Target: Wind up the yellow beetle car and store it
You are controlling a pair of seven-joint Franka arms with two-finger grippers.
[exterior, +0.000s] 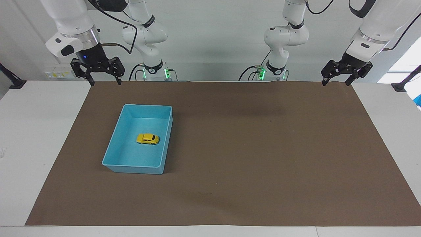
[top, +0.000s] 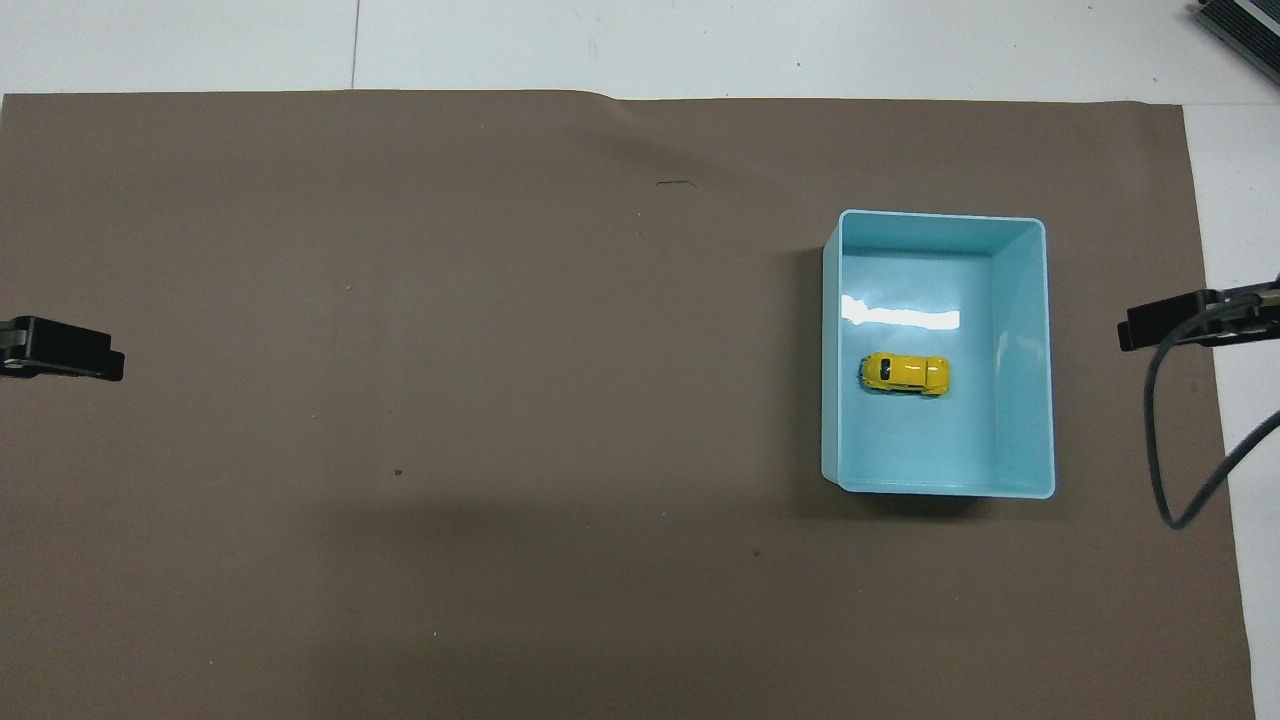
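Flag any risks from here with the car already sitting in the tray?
The small yellow beetle-shaped toy car rests on its wheels on the smooth floor of the light blue plastic tray, so if it is wound it may roll into a wall. Any pickup is cramped: the walls stand close around the car. The right gripper and left gripper both hang open over the brown mat's robot-side edge.

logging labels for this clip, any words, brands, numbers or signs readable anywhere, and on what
None can be read.
Yellow beetle car, in the blue tray: no lettering shows.
Blue tray: plain walls, no label.
Brown mat: only small dark specks, no print.
Dark bands on the arm joints: marks too small to read.
Wall plate by the right gripper: too small to read.
Left gripper: no marking shows.
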